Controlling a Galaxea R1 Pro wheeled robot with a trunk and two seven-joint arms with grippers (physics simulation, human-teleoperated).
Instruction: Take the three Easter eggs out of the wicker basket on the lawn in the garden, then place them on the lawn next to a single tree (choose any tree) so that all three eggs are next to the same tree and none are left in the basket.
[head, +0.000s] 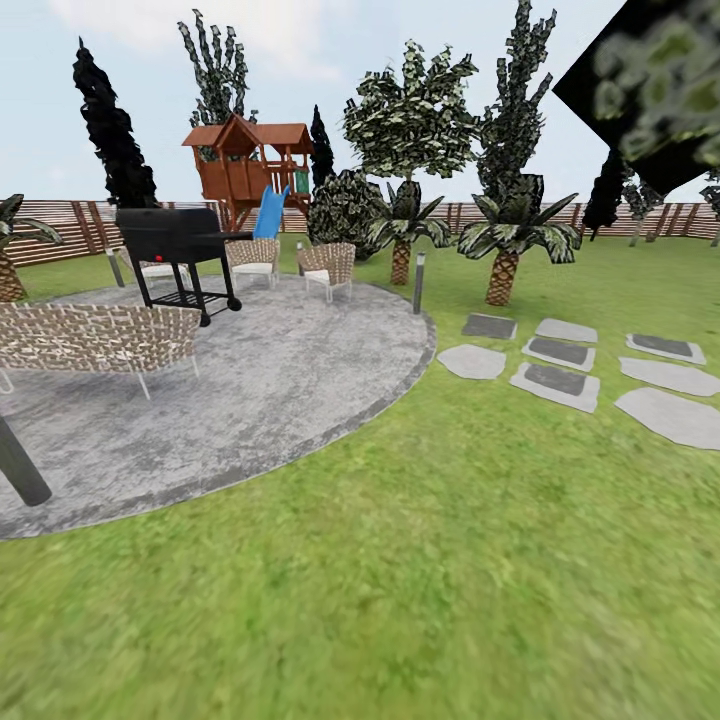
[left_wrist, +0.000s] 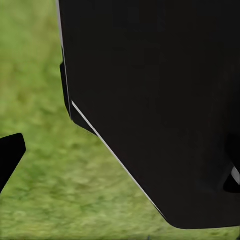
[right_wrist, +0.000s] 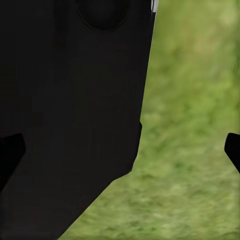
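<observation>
- While I look out through the head camera, the lawn (head: 430, 560) spreads across the whole foreground, mottled green, and runs back to a slatted fence (head: 60, 228).
- Farthest left, a woven bench (head: 95, 338) stands on the round grey patio (head: 250, 390), with a dark post (head: 20, 465) leaning at the patio's near edge.
- Behind the bench I see a black grill (head: 178, 250) on wheels, then three wicker chairs (head: 328, 266) at the patio's far rim.
- Beyond those rises a red-brown playhouse (head: 245, 165) with a blue slide (head: 268, 212).
- Right of the patio a short lamp post (head: 419, 282) stands in the grass, with two scaly-trunked palms (head: 503, 262) behind it.
- Further right, grey stepping stones (head: 560, 365) lie in the grass in three rows.
- At the upper right corner a dark, blocky patch of leaves (head: 650, 90) hangs close to the camera; I cannot tell which tree it belongs to.
- On the left wrist camera, grass lies below the left gripper (left_wrist: 15, 155); a big black body panel (left_wrist: 160, 100) covers most of the picture, one dark fingertip pokes in at the edge, and I cannot tell how wide the jaws stand.
- On the right wrist camera, the right gripper (right_wrist: 120, 150) hangs over bare grass with a dark fingertip (right_wrist: 233, 150) at each edge, set wide apart, holding nothing.
</observation>
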